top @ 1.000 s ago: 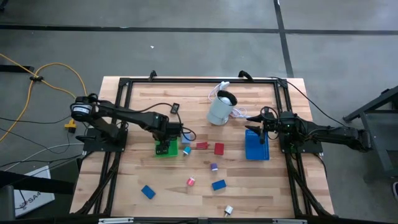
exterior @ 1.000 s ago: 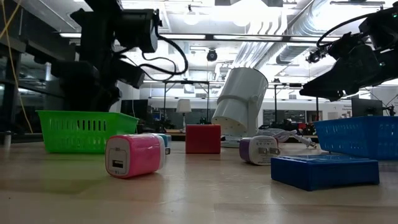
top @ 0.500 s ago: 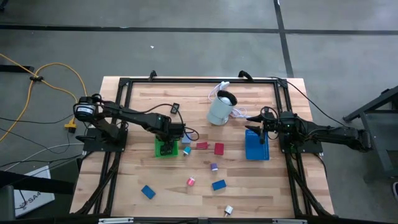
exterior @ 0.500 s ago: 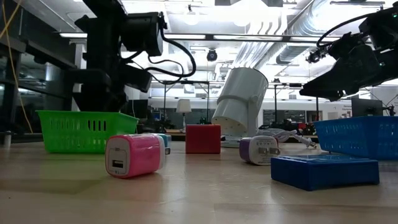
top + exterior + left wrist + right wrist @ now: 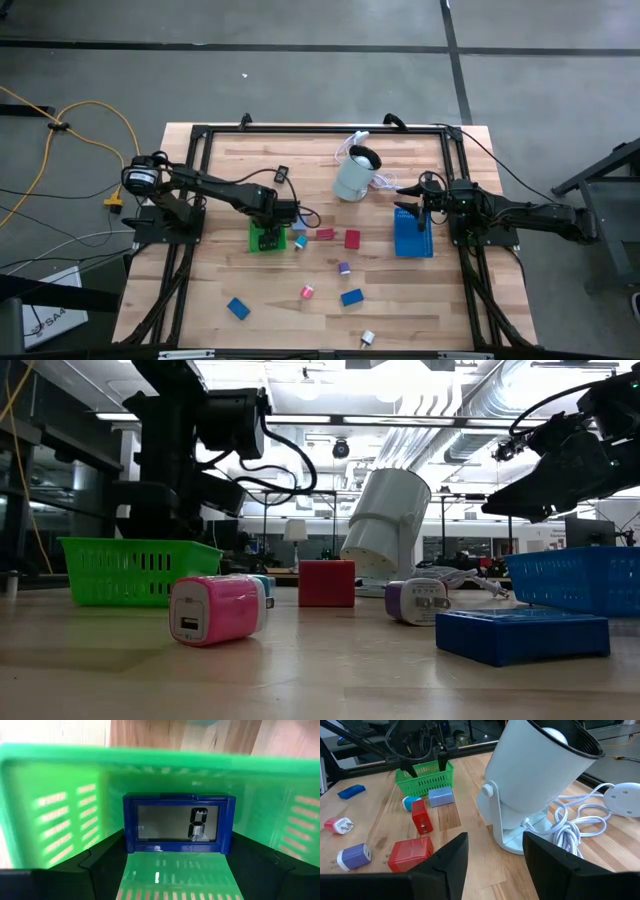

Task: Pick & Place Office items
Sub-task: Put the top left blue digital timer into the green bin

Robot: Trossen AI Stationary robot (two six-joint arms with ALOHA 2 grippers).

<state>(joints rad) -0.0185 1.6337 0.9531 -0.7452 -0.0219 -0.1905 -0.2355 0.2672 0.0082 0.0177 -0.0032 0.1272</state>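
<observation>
My left gripper point(image 5: 267, 232) points down into the green tray point(image 5: 258, 242) and is shut on a blue office item with a grey display point(image 5: 178, 823). My right gripper point(image 5: 495, 855) waits open beside the blue tray point(image 5: 412, 238), with nothing between its fingers. Loose office items lie on the table: a teal piece point(image 5: 299, 242), two red ones point(image 5: 325, 234) point(image 5: 352, 239), a purple one point(image 5: 344, 268), a pink one point(image 5: 307, 292), two blue blocks point(image 5: 351, 297) point(image 5: 237, 308) and a white piece point(image 5: 367, 338). My left gripper pinches the blue display item between its two fingers, one on each short end point(image 5: 126, 840). The fingers come from above, pointing down. The item lies level with its display facing up, inside the green tray's walls point(image 5: 60, 825). Whether it touches the tray's floor I cannot tell.
The pale cylindrical appliance point(image 5: 356, 175) with its white cord point(image 5: 580, 827) stands at the far middle of the table, close to my right gripper. A small black piece point(image 5: 282, 173) lies far left of it. A black frame point(image 5: 320, 128) runs round the table's edges.
My left gripper has sunk slightly toward the green tray, carrying the blue display item, still shut on it.
</observation>
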